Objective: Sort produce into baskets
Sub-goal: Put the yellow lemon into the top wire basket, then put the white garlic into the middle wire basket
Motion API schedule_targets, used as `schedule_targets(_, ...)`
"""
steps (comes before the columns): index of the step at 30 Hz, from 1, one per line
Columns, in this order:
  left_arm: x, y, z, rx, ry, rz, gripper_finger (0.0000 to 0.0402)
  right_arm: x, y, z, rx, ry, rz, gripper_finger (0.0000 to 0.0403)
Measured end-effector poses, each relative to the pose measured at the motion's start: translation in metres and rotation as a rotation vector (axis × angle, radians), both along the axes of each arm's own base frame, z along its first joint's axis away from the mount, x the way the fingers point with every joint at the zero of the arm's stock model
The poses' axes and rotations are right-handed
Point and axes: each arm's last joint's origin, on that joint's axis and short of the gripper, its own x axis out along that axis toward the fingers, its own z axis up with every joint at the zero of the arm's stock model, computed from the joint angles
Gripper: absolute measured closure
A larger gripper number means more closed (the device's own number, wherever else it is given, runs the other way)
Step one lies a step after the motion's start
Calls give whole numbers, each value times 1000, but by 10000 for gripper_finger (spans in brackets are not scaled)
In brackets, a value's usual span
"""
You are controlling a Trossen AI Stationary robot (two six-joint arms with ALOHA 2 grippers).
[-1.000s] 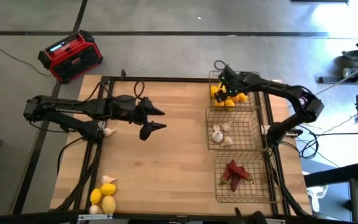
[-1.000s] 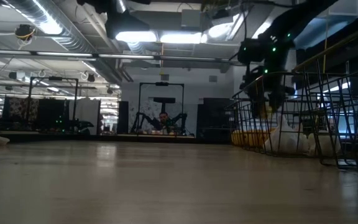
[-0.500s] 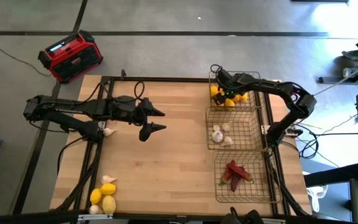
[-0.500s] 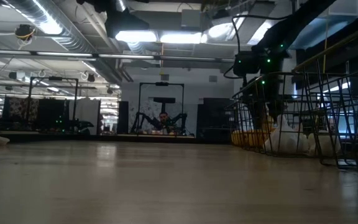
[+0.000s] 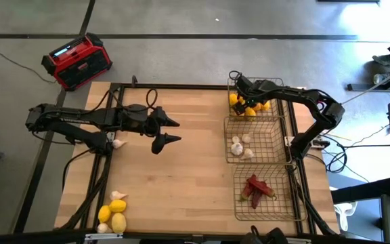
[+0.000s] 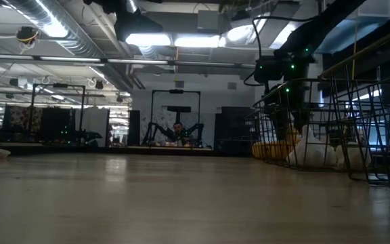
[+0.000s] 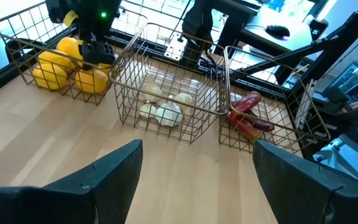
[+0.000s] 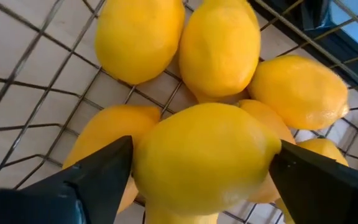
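I see three baskets in a row along the right edge of the tabletop (image 5: 181, 163). The far basket (image 5: 276, 115) holds lemons (image 5: 241, 103), the middle basket (image 5: 266, 139) garlic (image 5: 238, 146), the near basket (image 5: 276, 203) chilies (image 5: 256, 188). My right gripper (image 5: 242, 88) sits in the far basket among the lemons. My left gripper (image 5: 172, 131) hangs mid-table. More lemons (image 5: 114, 215) lie at the near left corner, and one garlic bulb (image 5: 118, 144) beside the left arm.

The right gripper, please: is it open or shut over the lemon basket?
Open. The right gripper has its fingers spread on either side of a lemon, not pressing it.
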Motion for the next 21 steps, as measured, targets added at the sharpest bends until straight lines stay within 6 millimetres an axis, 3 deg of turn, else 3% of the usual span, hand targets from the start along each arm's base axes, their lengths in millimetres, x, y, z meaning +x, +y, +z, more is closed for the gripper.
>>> schedule_targets(7, 0, 0, 0, 0, 0, 0, 101, -1, 0, 0, -2, 4, -17, 6)
schedule_targets(13, 0, 0, 0, 2, 0, -1, 101, -2, 1, 3, -17, 11, 5, 26)
schedule_targets(16, 0, 0, 0, 9, 1, -4, 101, -2, 6, 17, -57, -19, 37, 30)
schedule_targets(21, 0, 0, 0, 22, 2, -10, 101, -1, 20, 59, -157, -134, 78, 31)
